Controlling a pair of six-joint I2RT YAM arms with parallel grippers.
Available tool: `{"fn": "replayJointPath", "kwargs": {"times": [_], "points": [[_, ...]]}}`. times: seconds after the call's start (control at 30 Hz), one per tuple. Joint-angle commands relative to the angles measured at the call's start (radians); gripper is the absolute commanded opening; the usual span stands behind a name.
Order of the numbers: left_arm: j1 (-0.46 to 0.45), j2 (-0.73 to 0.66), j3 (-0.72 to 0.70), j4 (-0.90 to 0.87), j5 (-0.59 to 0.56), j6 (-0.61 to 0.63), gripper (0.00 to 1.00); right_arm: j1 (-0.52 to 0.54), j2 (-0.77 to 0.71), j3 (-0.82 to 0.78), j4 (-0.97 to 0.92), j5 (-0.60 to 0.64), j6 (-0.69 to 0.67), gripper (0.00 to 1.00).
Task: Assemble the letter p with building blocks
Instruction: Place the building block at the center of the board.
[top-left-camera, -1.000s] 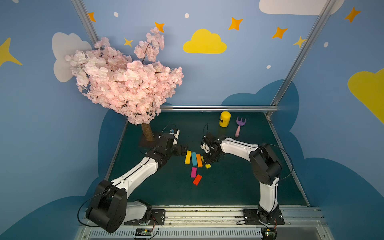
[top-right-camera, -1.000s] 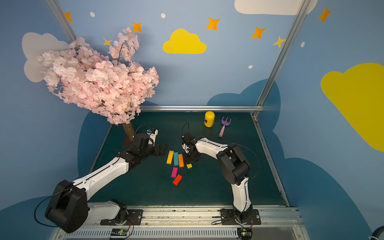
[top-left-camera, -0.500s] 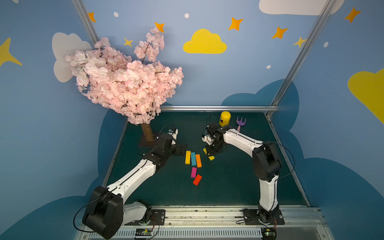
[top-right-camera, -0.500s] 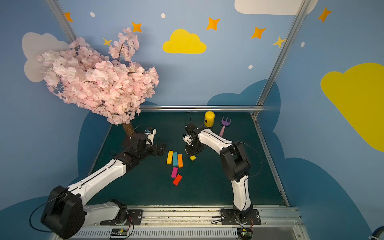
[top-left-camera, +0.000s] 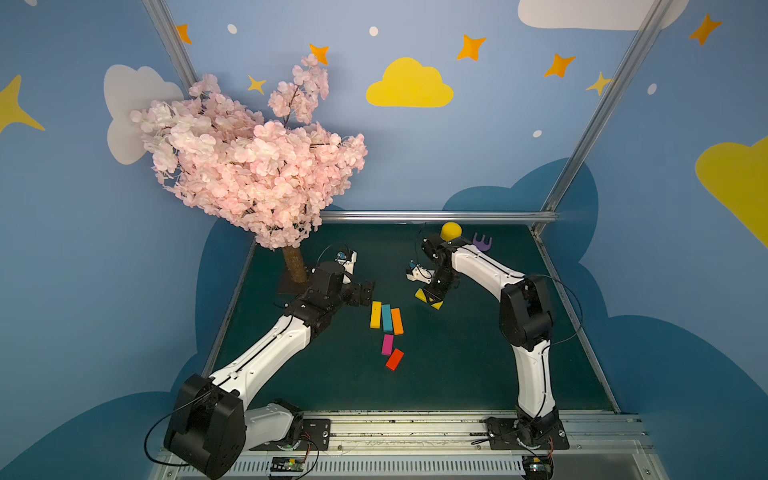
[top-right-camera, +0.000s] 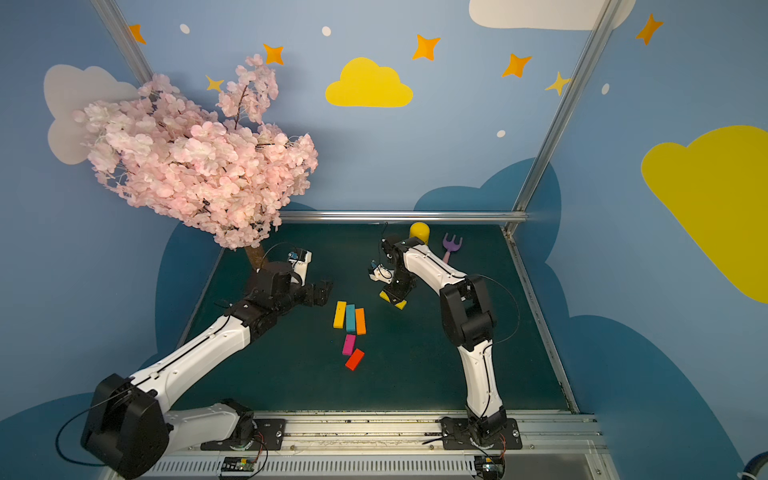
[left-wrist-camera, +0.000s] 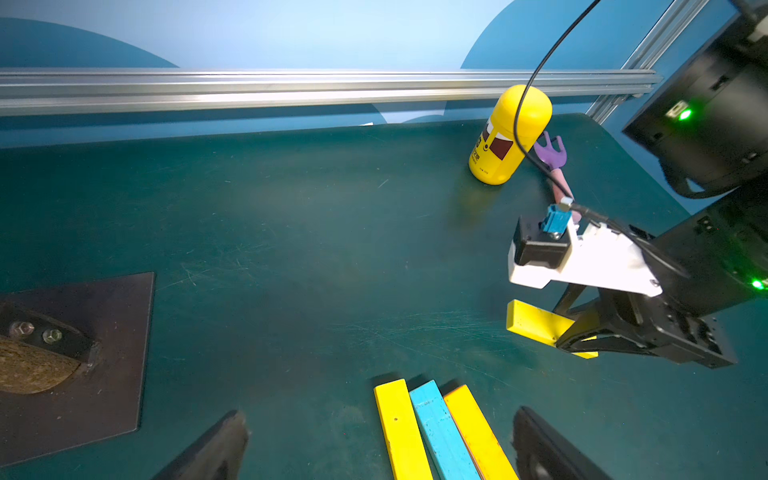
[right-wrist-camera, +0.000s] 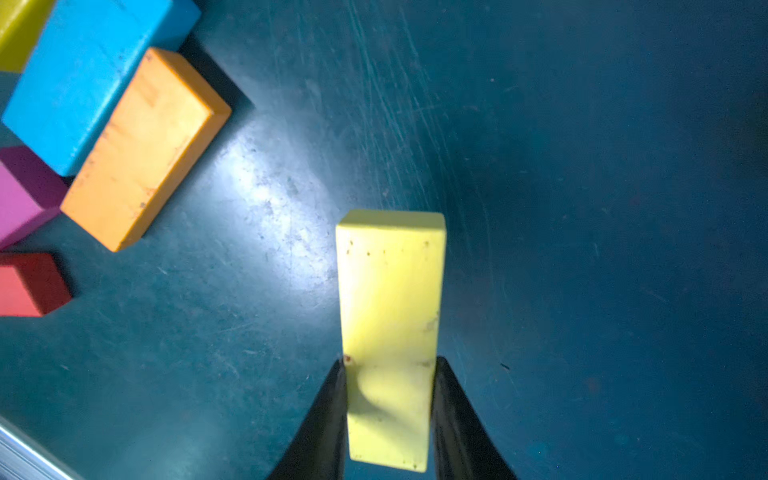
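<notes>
Can (top-left-camera: 451, 231) and rake (top-left-camera: 482, 242) behind right gripper (top-left-camera: 431, 298)

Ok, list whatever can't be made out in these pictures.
Yellow can label: left wrist view, print too small to read.
Toy rake handle: in a top view, hidden behind the right arm.
Magenta block and red block: right wrist view, cut off by the picture edge.
Held yellow block: in a top view, partly covered by the right gripper.

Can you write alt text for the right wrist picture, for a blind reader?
A black tool pinches a yellow block above a dark green table. Blue, orange, pink and red blocks lie close by.
</notes>
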Motion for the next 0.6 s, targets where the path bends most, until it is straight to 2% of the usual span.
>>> {"fn": "replayJointPath", "kwargs": {"times": [0.0, 0.13, 0.3, 0.57], "points": [[0.004, -0.021, 0.020, -0.026, 0.013, 0.006, 1.00, 0.003, 0.021, 0.024, 0.012, -0.016, -0.151, 0.05], [0.004, -0.026, 0.026, -0.031, 0.018, 0.004, 1.00, -0.002, 0.052, 0.029, 0.012, -0.014, -0.248, 0.05], [0.004, -0.027, 0.028, -0.038, 0.024, -0.002, 1.00, 0.003, 0.092, 0.056, 0.016, -0.044, -0.285, 0.06], [0.004, -0.025, 0.030, -0.038, 0.018, -0.014, 1.00, 0.017, 0.175, 0.100, 0.041, 0.048, -0.296, 0.07]]}}
